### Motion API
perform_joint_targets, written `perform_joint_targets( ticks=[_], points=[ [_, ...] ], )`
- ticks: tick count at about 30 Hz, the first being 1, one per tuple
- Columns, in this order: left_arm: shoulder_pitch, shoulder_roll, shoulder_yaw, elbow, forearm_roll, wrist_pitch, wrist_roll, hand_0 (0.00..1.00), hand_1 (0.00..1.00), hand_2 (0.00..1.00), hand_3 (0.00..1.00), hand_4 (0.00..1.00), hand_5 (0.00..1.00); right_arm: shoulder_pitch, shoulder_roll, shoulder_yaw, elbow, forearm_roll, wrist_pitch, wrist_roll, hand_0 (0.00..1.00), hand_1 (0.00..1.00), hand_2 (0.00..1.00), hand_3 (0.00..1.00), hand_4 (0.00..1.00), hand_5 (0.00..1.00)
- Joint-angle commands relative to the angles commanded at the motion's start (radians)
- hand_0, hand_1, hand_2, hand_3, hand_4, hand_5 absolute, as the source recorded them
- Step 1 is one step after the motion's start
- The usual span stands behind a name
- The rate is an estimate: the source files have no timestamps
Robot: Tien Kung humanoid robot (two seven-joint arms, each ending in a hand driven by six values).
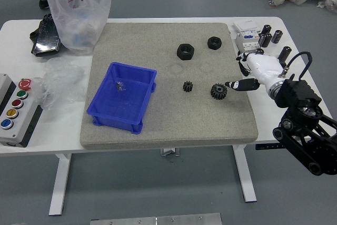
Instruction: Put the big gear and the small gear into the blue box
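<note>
Big gear [218,91] and small gear [188,86], both outside the blue box [117,104]

Robot hand, right [244,72]: one, white-backed with black fingers [245,85]; released, digits apart, grasping nothing.
Big gear: one, black, toothed, lying on the grey mat [174,125] just beside the tip of the robot hand's lower finger; whether they touch, cannot tell.
Small gear: one, black, on the mat, left of the robot hand, past the big gear.
Blue box: one, open-topped, farther left of the robot hand, beyond both gears; a small item [120,86] inside, too small to identify.
Black hexagonal nuts: two [185,51] [214,42], on the mat, forward and left of the robot hand.
Button panel [23,125]: one, far left of the robot hand, on the white surface [63,125].
</note>
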Motion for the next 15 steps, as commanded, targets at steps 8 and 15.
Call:
perform_joint_targets(
  ticks=[8, 15],
  points=[
    [0.008, -0.004, -0.034, -0.001, 0.031, -0.005, 0.015, 0.732, 0.617, 0.57, 0.704, 0.644, 0.465, 0.058, 0.026, -0.092, -0.09, 0.061, -0.015, 0.03, 0.511, 0.662, 0.807, 0.825, 0.985, 0.496],
    [0.012, -0.006, -0.078, -0.003, 0.069, -0.011, 0.032, 0.732, 0.616, 0.57, 0.705, 0.647, 0.464, 0.13, 0.061, -0.199, -0.202, 0.136, -0.038, 0.055, 0.446, 0.636, 0.752, 0.8, 0.959, 0.467]
  ],
)
